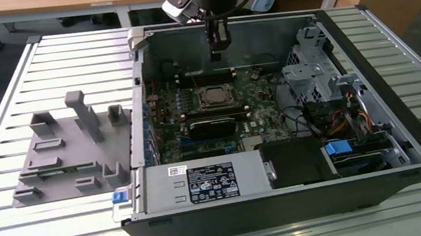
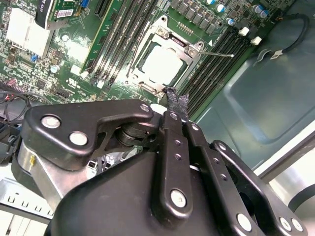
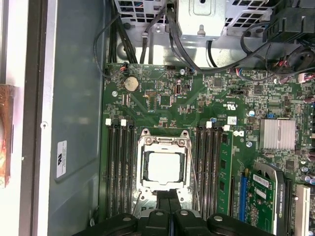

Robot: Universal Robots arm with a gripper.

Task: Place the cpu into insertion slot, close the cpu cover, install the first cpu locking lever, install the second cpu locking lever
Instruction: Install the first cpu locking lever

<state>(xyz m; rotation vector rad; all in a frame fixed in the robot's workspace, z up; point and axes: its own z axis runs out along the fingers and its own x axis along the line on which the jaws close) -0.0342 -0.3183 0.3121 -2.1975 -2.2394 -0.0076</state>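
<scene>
hovering over the board (image 3: 162, 105) with the tool (image 1: 219, 52) clenched on nothing, just to the far side of the cpu (image 3: 163, 167) seated flat in the insertion slot (image 2: 147, 84) under the lowered cpu cover (image 3: 141, 164), one thin locking lever (image 3: 192, 173) slanting loose alongside.

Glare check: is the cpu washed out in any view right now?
First wrist view: the cpu glares near-white, surface detail lost. Second wrist view: same white glare on its top. Exterior view: it reads dull grey, no glare.
</scene>
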